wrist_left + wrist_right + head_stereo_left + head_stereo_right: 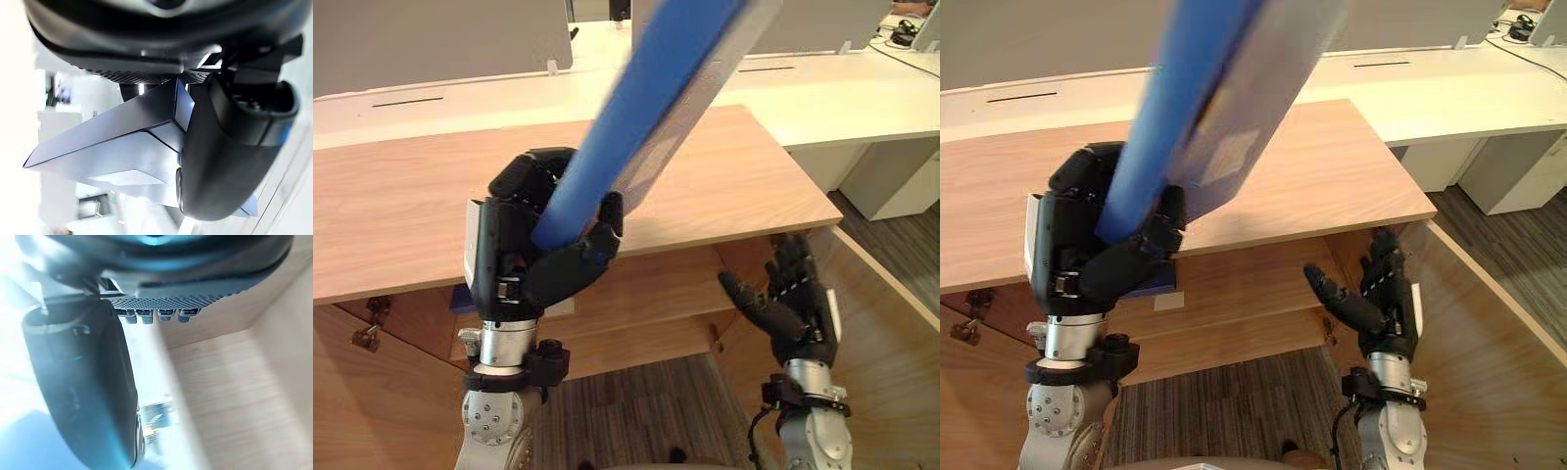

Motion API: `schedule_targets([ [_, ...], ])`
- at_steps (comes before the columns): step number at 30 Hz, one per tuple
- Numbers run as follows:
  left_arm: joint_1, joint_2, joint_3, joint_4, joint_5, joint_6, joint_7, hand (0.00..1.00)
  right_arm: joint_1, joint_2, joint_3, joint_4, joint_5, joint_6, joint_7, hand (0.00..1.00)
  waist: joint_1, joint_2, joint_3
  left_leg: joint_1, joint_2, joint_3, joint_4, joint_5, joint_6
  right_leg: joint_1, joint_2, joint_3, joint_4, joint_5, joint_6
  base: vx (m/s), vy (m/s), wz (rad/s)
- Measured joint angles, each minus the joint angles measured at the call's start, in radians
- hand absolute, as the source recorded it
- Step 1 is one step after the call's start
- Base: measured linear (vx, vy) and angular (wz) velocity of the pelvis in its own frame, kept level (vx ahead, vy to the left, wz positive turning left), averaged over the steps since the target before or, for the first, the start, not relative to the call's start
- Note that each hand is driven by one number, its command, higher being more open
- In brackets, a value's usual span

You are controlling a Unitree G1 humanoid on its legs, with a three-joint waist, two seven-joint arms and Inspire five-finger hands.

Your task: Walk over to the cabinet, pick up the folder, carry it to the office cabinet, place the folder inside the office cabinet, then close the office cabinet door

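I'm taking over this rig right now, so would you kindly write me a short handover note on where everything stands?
Left hand: shut on the blue folder, which is held up at a tilt above the wooden cabinet top.
Right hand: open and empty, low in front of the cabinet's open front, beside the open door.
Done: the folder is picked up and in hand.
Left: pass the folder to the right hand, place it inside on the shelf, let go, then close the door.
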Motion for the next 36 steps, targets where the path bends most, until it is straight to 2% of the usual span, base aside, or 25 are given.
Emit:
schedule_targets([
  [3, 0.000, -0.003, -0.001, -0.001, -0.088, 0.000, -0.024, 0.00, -0.007, -0.025, 0.003, -0.070, 0.042, -0.014, 0.024, 1.00, -0.001, 0.000, 0.000, -0.002, 0.000, 0.001, 0.000, -0.001, 0.000, -0.002, 0.000, 0.001, 0.000, 0.000, 0.001, 0.00, 0.000, 0.00],
  [7, 0.000, 0.001, -0.009, 0.000, -0.213, 0.005, -0.075, 0.00, -0.081, -0.117, 0.043, -0.111, 0.101, -0.040, 0.060, 1.00, -0.003, 0.000, 0.000, -0.004, -0.001, 0.004, 0.002, -0.001, 0.000, -0.006, -0.001, 0.005, 0.001, 0.003, 0.006, -0.01, -0.013, -0.02],
  [13, -0.004, 0.042, -0.048, 0.037, -0.353, 0.027, -0.161, 0.00, -0.255, -0.241, 0.151, -0.082, 0.119, -0.042, 0.089, 1.00, 0.004, 0.001, 0.000, -0.011, -0.001, -0.001, 0.012, 0.000, 0.000, -0.006, -0.003, 0.002, 0.002, 0.005, 0.009, -0.01, -0.009, 0.01],
  [16, -0.012, 0.042, -0.041, 0.076, -0.406, 0.038, -0.174, 0.00, -0.300, -0.275, 0.165, -0.022, 0.158, -0.042, 0.089, 1.00, 0.016, 0.002, 0.000, -0.017, -0.002, -0.010, 0.016, 0.001, 0.002, -0.005, -0.006, -0.008, 0.003, 0.005, 0.010, -0.03, -0.022, 0.08],
  [23, -0.012, 0.045, -0.035, 0.133, -0.534, 0.051, -0.175, 0.00, -0.434, -0.297, 0.187, 0.138, 0.200, -0.052, 0.083, 1.00, 0.020, 0.006, -0.003, -0.033, -0.011, -0.056, 0.017, 0.010, 0.010, 0.003, -0.017, -0.052, 0.003, 0.005, 0.010, -0.02, -0.019, 0.19],
  [26, -0.012, 0.046, -0.029, 0.138, -0.564, 0.055, -0.175, 0.00, -0.478, -0.296, 0.177, 0.199, 0.228, -0.062, 0.073, 1.00, 0.035, 0.007, -0.004, -0.034, -0.014, -0.070, 0.017, 0.014, 0.013, 0.008, -0.020, -0.067, 0.003, 0.005, 0.010, -0.02, -0.017, 0.17],
  [32, -0.012, 0.057, -0.029, 0.138, -0.584, 0.078, -0.186, 0.00, -0.539, -0.293, 0.136, 0.296, 0.235, -0.070, 0.042, 1.00, 0.044, 0.010, -0.005, -0.037, -0.024, -0.110, -0.004, 0.037, 0.018, 0.015, -0.029, -0.102, 0.006, 0.005, 0.010, -0.04, -0.013, 0.21],
  [36, -0.007, 0.062, -0.031, 0.138, -0.583, 0.102, -0.198, 0.00, -0.582, -0.288, 0.123, 0.350, 0.211, -0.070, -0.012, 1.00, 0.046, 0.010, -0.006, -0.037, -0.029, -0.118, -0.013, 0.051, 0.021, 0.015, -0.032, -0.108, 0.007, 0.005, 0.010, -0.07, -0.017, 0.07],
])
